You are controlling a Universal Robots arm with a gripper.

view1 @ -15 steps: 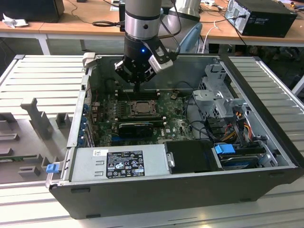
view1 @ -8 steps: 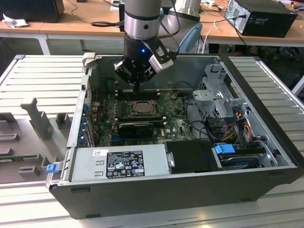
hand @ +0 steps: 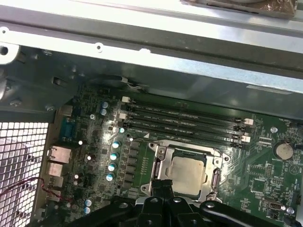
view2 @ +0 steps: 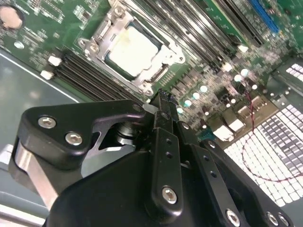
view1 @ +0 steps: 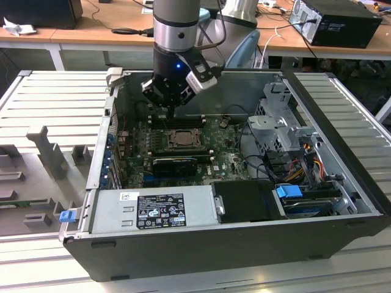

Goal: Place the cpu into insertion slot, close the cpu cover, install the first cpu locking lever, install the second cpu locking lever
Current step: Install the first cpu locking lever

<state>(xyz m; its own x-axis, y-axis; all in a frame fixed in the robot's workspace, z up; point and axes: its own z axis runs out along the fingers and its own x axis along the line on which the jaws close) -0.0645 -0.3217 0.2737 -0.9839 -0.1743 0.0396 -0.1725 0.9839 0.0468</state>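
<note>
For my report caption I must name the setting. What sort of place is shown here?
Probably a robotics or electronics lab: a robot arm works over an open computer case on a slatted metal bench, with cable-strewn wooden desks behind.

No print is legible, even on the power supply label (view1: 160,210)
</note>
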